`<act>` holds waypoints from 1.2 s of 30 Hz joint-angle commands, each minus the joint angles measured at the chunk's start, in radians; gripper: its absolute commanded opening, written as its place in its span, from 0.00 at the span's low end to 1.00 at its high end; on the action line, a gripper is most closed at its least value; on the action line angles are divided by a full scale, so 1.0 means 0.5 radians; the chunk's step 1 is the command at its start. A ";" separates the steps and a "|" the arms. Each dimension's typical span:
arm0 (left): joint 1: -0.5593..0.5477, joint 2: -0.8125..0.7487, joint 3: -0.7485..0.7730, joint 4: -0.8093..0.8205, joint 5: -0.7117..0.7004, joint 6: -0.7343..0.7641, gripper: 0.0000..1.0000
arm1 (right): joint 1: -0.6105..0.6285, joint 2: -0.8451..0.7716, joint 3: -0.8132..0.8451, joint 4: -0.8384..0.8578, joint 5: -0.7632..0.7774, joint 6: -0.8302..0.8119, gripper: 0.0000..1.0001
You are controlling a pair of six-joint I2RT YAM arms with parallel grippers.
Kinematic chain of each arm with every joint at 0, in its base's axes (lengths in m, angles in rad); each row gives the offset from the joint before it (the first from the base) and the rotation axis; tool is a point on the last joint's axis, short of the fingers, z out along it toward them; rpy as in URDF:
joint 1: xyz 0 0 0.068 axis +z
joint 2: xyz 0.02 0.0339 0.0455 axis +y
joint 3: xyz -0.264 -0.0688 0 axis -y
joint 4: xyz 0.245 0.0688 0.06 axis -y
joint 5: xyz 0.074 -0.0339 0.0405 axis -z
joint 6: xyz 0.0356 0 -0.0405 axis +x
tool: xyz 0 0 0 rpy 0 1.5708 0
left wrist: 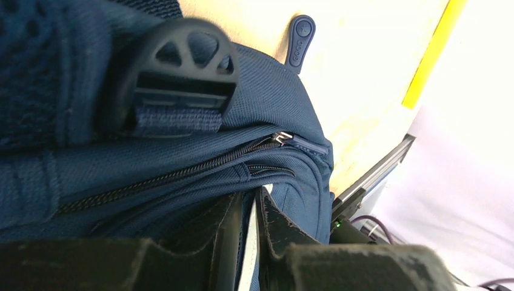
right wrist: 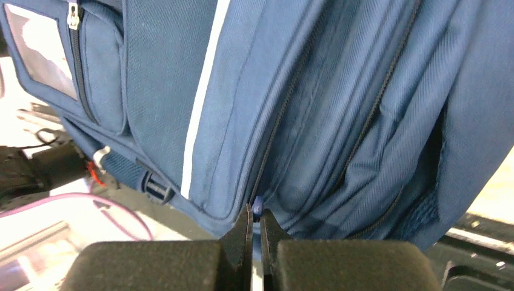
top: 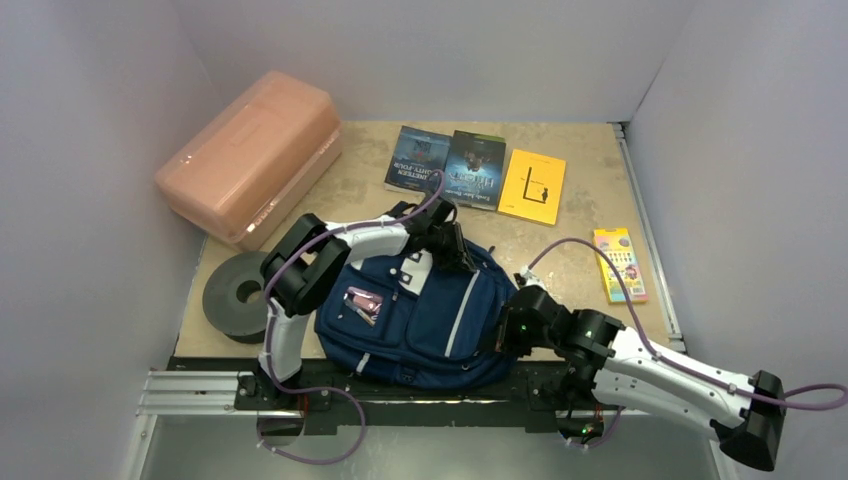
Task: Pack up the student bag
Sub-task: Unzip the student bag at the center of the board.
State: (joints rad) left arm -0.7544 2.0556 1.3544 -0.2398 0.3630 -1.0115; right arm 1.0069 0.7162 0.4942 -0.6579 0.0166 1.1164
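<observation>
The navy student bag lies front-up on the table between my arms, with grey stripes and a white patch near its top. My left gripper is at the bag's top edge. In the left wrist view it is part open around a fold of the bag's fabric with a pale stripe, below a closed zip and a black buckle. My right gripper is at the bag's right side. In the right wrist view it is shut on a small blue zip pull at the end of a zip line on the bag.
A salmon-pink plastic box stands at the back left and a grey disc lies left of the bag. Two dark books and a yellow book lie behind the bag. A coloured pack lies at the right.
</observation>
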 commanded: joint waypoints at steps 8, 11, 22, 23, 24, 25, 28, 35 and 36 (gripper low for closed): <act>0.026 -0.115 -0.366 0.537 -0.384 -0.120 0.26 | 0.032 -0.055 -0.120 0.247 -0.442 0.468 0.01; -0.016 -0.364 -0.447 0.367 -0.340 0.026 0.44 | 0.033 -0.075 0.080 0.001 -0.193 0.226 0.27; -0.232 -1.053 -0.515 -0.332 -0.310 0.509 0.71 | -0.492 0.236 0.412 -0.067 0.236 -0.402 0.64; -0.276 -1.049 -0.489 -0.385 -0.349 0.516 0.71 | -0.594 0.235 0.421 -0.069 0.272 -0.457 0.64; -0.329 -1.028 -0.457 -0.424 -0.384 0.516 0.71 | -0.681 0.227 0.440 -0.092 0.324 -0.502 0.64; -0.381 -0.985 -0.398 -0.467 -0.422 0.523 0.72 | -0.757 0.225 0.464 -0.133 0.408 -0.534 0.64; -0.498 -0.779 -0.193 -0.587 -0.506 0.506 0.70 | -0.823 0.272 0.590 -0.360 0.741 -0.523 0.64; -0.648 -0.293 0.347 -0.836 -0.673 0.537 0.62 | -0.822 0.100 0.616 -0.580 0.641 -0.438 0.63; -0.651 -0.238 0.395 -0.841 -0.661 0.540 0.62 | -0.821 0.049 0.615 -0.620 0.664 -0.429 0.63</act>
State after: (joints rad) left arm -1.0695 1.8610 1.4357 -0.5800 0.0879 -0.7685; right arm 0.5972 0.8295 0.7879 -0.8669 0.3031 0.8989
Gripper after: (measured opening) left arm 0.622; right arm 0.634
